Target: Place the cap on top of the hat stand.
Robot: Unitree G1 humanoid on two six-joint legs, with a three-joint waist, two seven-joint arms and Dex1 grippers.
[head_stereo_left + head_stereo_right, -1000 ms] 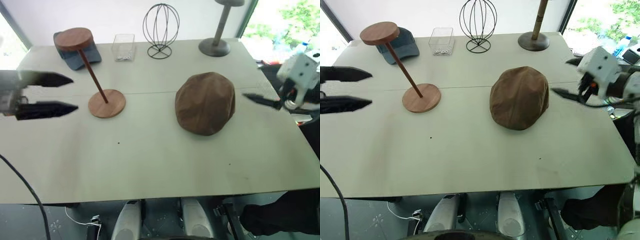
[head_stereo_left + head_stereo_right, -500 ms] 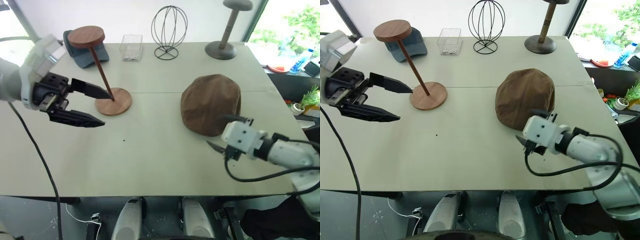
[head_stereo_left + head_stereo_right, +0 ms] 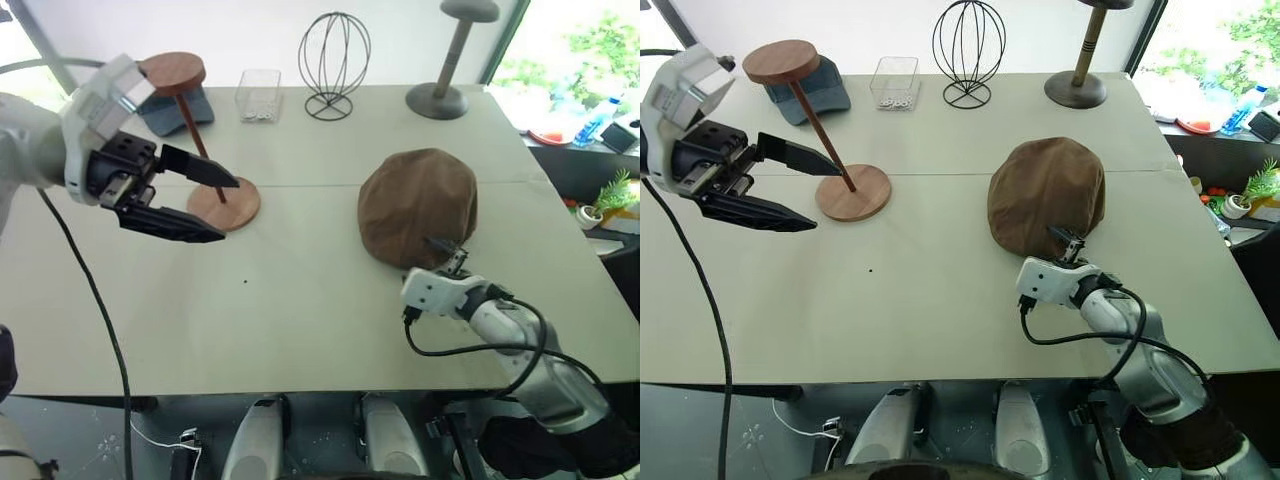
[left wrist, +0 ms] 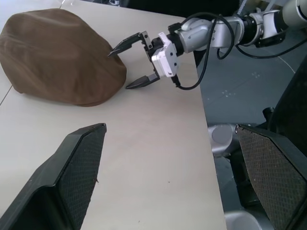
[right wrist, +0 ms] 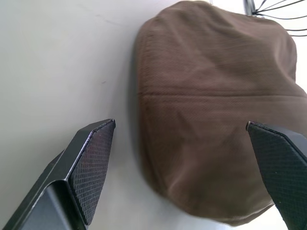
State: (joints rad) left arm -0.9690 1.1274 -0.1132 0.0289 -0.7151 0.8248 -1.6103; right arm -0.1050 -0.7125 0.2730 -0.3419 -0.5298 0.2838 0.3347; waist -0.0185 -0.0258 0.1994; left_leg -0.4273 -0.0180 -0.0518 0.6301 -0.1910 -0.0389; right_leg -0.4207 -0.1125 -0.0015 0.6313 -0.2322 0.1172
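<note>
While the right gripper [image 4: 133, 63] sits spread wide at the cap [image 3: 418, 206], a shallow pinch may slip; left gripper [image 3: 215, 208], also spread, could topple the nearby hat stand [image 3: 200, 140].

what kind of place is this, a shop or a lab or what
Probably a robot test or demo room, not a shop. A plain table holds mostly hat display props: a wooden hat stand, a wire head form, a brown cap. Big windows show greenery outside, and robot cables trail over the table edge.
</note>
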